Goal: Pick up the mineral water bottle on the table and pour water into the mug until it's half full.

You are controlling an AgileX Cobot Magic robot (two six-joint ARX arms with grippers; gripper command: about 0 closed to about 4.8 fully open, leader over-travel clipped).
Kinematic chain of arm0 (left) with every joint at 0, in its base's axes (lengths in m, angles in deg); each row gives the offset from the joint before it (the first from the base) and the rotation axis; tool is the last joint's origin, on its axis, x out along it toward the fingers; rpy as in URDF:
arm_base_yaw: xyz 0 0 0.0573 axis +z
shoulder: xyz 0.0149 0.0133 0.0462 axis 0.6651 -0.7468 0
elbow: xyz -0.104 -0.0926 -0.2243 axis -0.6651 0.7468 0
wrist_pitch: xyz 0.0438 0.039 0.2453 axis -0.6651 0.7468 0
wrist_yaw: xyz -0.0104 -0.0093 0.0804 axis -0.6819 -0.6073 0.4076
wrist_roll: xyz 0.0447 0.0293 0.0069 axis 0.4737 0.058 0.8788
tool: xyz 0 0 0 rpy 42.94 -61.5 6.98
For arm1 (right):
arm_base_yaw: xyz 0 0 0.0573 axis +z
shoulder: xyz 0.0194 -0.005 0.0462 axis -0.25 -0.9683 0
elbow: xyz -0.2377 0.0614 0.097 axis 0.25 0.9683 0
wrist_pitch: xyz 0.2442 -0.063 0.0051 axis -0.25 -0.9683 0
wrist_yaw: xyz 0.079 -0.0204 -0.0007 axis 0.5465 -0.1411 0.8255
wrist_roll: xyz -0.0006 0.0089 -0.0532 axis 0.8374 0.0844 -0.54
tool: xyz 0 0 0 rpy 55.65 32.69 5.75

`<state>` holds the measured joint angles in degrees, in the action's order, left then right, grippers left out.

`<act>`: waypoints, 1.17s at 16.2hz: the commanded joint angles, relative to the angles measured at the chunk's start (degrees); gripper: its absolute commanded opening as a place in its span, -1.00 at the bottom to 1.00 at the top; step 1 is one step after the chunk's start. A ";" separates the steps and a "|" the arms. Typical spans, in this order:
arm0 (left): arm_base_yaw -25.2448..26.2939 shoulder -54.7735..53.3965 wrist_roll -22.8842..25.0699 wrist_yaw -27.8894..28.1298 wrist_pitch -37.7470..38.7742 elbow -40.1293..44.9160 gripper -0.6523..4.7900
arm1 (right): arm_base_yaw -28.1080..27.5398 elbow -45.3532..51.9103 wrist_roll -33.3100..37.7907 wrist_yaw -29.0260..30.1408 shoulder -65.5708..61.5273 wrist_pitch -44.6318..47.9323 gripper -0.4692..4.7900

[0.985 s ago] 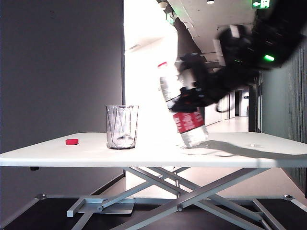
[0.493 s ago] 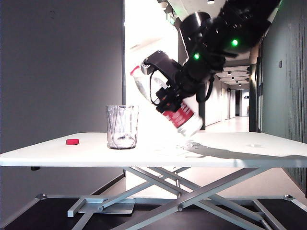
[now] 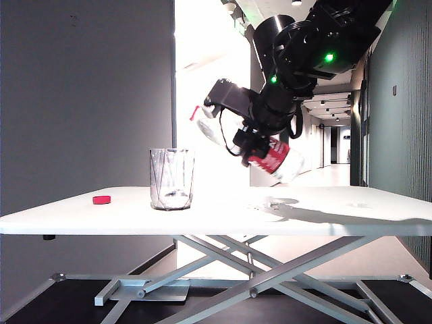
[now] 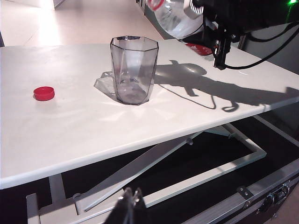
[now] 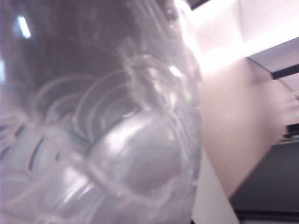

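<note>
Up above the white table (image 3: 351,219), the right gripper (image 3: 260,138) is clamped around the middle of the mineral water bottle (image 3: 278,156), which is off the surface and tilted steeply, its red-ringed neck pointing left toward the mug (image 3: 171,179) and its base low to the right. The mug stands upright left of the bottle, with a small red cap (image 3: 101,200) further left. Off to the side, above table height, the left gripper (image 4: 129,205) is held level with its fingers pressed together, holding nothing.
</note>
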<state>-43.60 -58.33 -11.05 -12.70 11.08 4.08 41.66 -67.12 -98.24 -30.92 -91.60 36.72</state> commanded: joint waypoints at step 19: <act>-0.04 -0.04 0.28 -0.02 0.17 -0.04 -0.78 | 1.77 -0.85 -25.99 -6.01 1.25 8.00 -0.18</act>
<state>-43.60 -58.36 -11.05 -12.63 11.10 4.08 43.36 -67.16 -123.94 -36.25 -91.60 40.55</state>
